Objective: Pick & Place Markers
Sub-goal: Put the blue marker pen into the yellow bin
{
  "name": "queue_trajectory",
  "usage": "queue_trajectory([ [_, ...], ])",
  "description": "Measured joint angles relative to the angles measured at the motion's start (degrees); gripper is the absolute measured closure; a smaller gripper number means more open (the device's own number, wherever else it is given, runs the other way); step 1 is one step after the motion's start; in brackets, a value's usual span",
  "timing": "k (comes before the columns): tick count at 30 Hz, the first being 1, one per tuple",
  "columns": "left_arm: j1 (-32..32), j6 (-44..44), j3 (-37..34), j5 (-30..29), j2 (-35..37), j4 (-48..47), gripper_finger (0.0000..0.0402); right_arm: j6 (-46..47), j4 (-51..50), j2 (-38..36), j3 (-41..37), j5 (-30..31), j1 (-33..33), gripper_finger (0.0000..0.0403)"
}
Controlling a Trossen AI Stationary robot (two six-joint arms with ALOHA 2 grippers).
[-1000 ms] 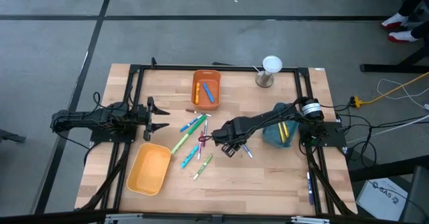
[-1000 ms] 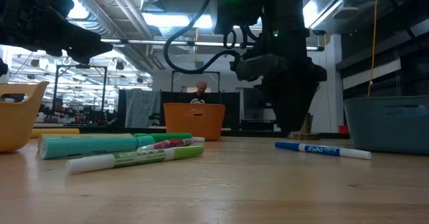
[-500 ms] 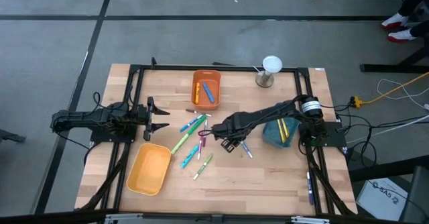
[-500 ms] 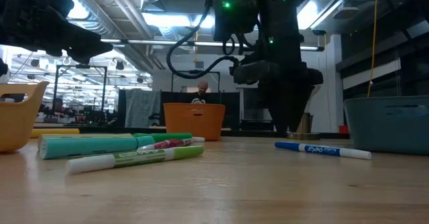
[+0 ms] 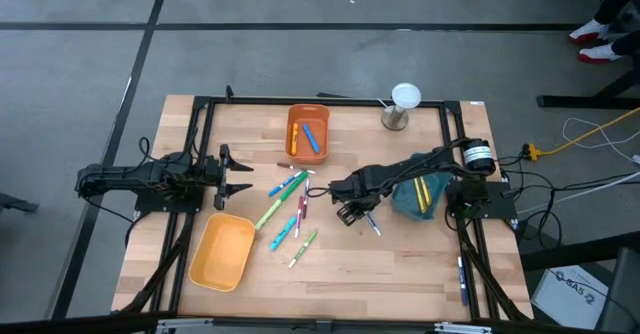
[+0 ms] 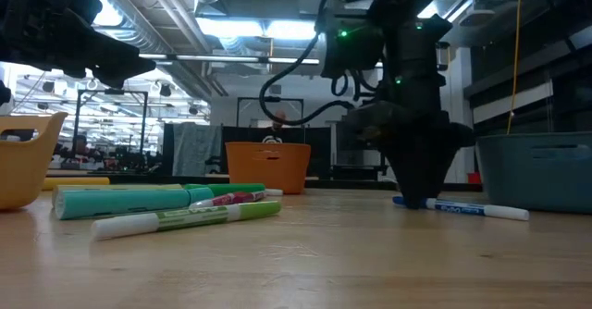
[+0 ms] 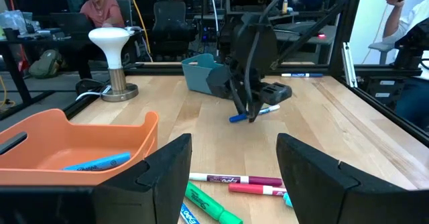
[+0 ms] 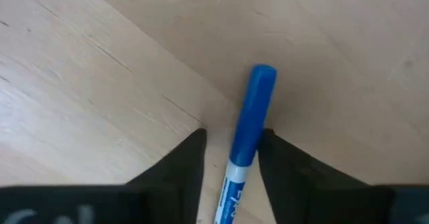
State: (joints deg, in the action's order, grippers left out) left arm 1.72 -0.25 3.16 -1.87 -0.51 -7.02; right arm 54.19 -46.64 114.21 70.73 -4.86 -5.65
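The right gripper (image 5: 357, 211) is low over the table (image 5: 400, 274), just beside the teal bin (image 5: 415, 200). Its two fingers (image 8: 175, 165) stand on both sides of a blue marker (image 8: 245, 133) that lies flat on the wood; whether they already press it, I cannot tell (they are very near it). The other markers (image 5: 288, 210) lie scattered in the middle of the table. The left gripper (image 5: 240, 174) waits open at the left side, near the yellow bin (image 5: 222, 252).

Legible txt: blue marker (image 6: 467, 209) label, start of "EXPO".
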Motion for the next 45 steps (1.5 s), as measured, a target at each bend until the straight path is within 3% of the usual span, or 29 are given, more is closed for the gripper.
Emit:
queue_trajectory([
  [7,0.0,0.0,0.0,0.02,0.0,0.02,0.0187,5.5,0.75,0.13,-0.27,-0.75,-0.11,0.0366],
  [15,0.0,0.0,0.0,0.0,0.0,0.01,0.0187,8.08,-0.15,0.35,1.09,-0.03,-0.18,0.0367],
  [22,0.0,-0.01,0.01,0.0,0.0,0.01,0.0187,3.91,-8.52,0.87,9.43,6.34,-0.41,0.0366],
  [27,0.0,0.0,0.0,0.0,0.0,0.02,0.0187,-0.4,-6.61,0.79,15.34,10.71,-0.22,0.0367],
  [33,0.0,0.0,0.02,0.04,0.0,0.02,0.0187,-7.69,7.73,0.87,17.35,12.52,-0.28,0.0365],
  [45,0.0,0.0,0.0,0.02,0.0,0.02,0.0187,-19.12,35.11,0.74,17.35,10.35,-0.28,0.0363],
])
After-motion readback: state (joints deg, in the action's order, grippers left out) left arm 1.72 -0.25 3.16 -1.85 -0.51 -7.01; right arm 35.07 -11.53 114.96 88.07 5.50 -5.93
